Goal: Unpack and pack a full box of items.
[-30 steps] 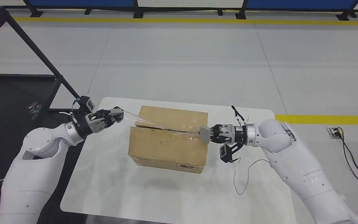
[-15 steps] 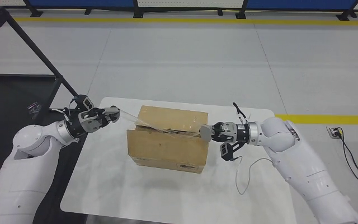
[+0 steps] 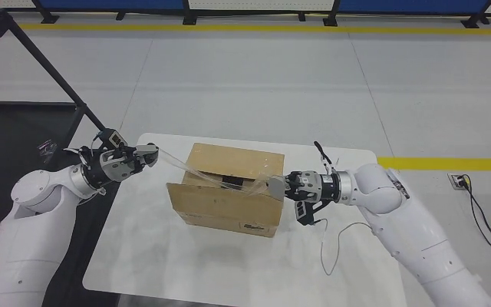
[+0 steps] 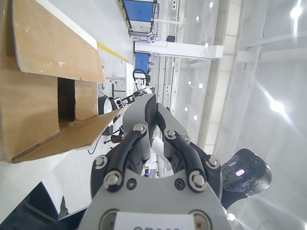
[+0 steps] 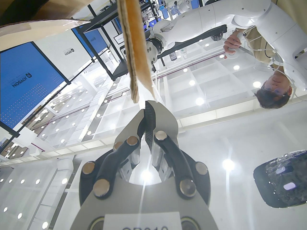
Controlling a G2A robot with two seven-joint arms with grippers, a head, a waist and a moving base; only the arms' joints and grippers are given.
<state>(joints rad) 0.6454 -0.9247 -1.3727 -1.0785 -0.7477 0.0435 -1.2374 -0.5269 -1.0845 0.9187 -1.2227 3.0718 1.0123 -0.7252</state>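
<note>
Left claw (image 3: 150, 155) — pinched shut on one end of the clear tape (image 3: 173, 164), just off the box (image 3: 222, 209). Box sits mid-counter (image 3: 146, 253), top seam gaping, flaps not yet folded back. Right claw (image 3: 275, 185) at box's opp. edge, shut on tape's other end. Prob. early days — tape nearly off; unpacking & repacking all left.

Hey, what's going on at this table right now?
The robot is untaping a cardboard box on the white table. Its left claw pinches one end of a clear tape strip lifted off the box top, and the right claw pinches it at the opposite side. The top flaps are slightly apart; nothing is unpacked yet.
</note>
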